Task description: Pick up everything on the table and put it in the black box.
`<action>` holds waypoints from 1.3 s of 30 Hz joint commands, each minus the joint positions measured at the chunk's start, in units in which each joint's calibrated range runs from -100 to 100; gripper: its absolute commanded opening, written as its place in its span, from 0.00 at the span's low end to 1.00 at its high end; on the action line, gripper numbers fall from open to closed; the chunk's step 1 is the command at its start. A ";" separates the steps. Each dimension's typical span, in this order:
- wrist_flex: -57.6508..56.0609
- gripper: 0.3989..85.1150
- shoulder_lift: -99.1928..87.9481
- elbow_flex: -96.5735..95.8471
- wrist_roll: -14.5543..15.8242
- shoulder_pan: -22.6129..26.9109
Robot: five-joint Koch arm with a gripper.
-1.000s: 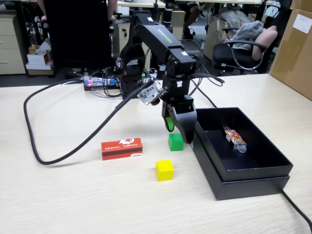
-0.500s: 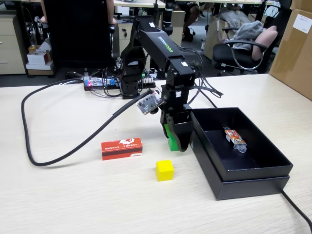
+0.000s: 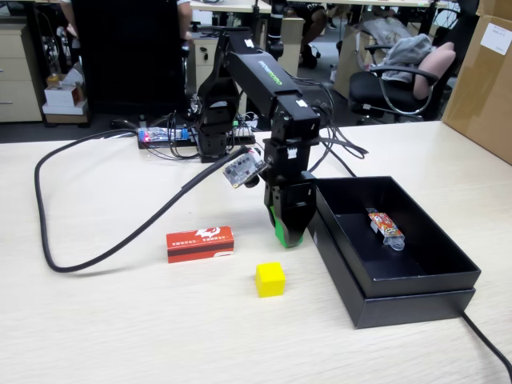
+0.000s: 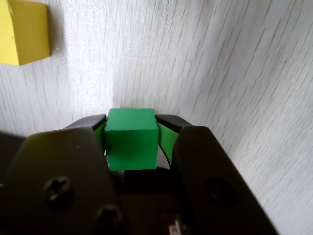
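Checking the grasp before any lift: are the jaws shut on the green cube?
Shut on it. In the wrist view the green cube sits between both jaws of the gripper, each pressed against a side.

Yellow cube (image 3: 270, 279) lies between red carton (image 3: 200, 243) and black box (image 3: 396, 248).

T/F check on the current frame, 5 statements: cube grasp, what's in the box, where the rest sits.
1. The end effector has its jaws on both sides of the green cube. True.
2. The black box is empty. False: a colourful wrapped packet lies in it.
3. The yellow cube is on the table, outside the box. True.
4. The red carton stands upright on end. False: it lies flat on its long side.
5. In the fixed view, the red carton is right of the box. False: it is left of it.
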 commanded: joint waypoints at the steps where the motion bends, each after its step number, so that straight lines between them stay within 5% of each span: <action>1: -0.13 0.02 -10.50 3.27 -0.29 -0.54; 11: -0.22 0.02 -38.26 -0.54 -1.07 -1.22; 19: -0.22 0.02 -51.23 -0.45 -1.03 3.76; 39: 0.04 0.03 -11.53 16.78 0.49 9.04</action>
